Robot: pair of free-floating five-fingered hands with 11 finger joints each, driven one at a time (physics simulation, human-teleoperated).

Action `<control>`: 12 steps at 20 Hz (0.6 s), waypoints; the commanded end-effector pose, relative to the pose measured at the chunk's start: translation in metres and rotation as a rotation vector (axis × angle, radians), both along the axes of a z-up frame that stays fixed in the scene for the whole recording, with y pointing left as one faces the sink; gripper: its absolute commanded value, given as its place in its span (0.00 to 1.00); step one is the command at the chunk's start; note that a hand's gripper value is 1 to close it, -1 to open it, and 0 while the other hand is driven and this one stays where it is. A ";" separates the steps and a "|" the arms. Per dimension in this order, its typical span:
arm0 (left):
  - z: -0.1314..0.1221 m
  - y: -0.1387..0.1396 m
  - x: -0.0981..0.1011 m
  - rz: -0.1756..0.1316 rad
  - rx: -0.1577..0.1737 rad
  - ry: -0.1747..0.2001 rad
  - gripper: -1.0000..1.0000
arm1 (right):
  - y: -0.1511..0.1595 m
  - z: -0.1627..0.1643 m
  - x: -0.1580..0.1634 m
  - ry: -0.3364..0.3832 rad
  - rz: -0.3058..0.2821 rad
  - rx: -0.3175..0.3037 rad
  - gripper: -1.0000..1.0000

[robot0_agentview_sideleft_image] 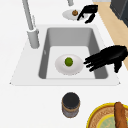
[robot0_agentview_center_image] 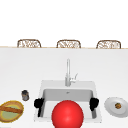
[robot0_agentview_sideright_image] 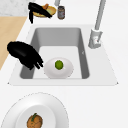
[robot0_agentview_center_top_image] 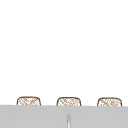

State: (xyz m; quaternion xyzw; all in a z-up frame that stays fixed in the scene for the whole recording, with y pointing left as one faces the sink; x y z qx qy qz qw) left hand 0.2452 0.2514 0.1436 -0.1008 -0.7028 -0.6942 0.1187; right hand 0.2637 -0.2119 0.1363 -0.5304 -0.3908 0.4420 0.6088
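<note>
A white plate (robot0_agentview_sideleft_image: pixel 62 69) lies on the floor of the sink (robot0_agentview_sideleft_image: pixel 72 28) with a green lime (robot0_agentview_sideleft_image: pixel 68 61) in its middle. My left hand (robot0_agentview_sideleft_image: pixel 107 58) hovers over the sink's front rim at the left end, open, its fingers stretched toward the plate without touching it. My right hand (robot0_agentview_sideright_image: pixel 24 54) hangs over the front rim at the right end, open, fingers drooping well above and to the right of the plate (robot0_agentview_sideright_image: pixel 65 72) and lime (robot0_agentview_sideright_image: pixel 58 64). In the front view the left hand (robot0_agentview_center_image: pixel 38 103) and right hand (robot0_agentview_center_image: pixel 94 103) flank a big red ball (robot0_agentview_center_image: pixel 67 114) that hides the sink's front.
The faucet (robot0_agentview_center_image: pixel 68 72) stands behind the sink. A dark jar (robot0_agentview_center_image: pixel 25 95) and a yellow bowl (robot0_agentview_center_image: pixel 11 110) with a brown stick sit on the counter at the left. A white plate (robot0_agentview_center_image: pixel 112 107) with a brown item sits at the right. Chairs (robot0_agentview_center_image: pixel 29 43) line the back.
</note>
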 end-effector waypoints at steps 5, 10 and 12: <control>0.000 -0.001 0.000 0.001 0.000 0.002 0.00 | 0.000 0.000 0.000 0.000 0.000 0.000 0.50; 0.001 -0.001 0.000 -0.006 0.006 -0.015 0.50 | -0.022 -0.001 0.001 0.007 0.015 0.033 0.00; 0.000 -0.001 0.000 -0.003 0.004 -0.022 0.50 | -0.028 -0.001 0.004 0.010 0.018 0.042 0.00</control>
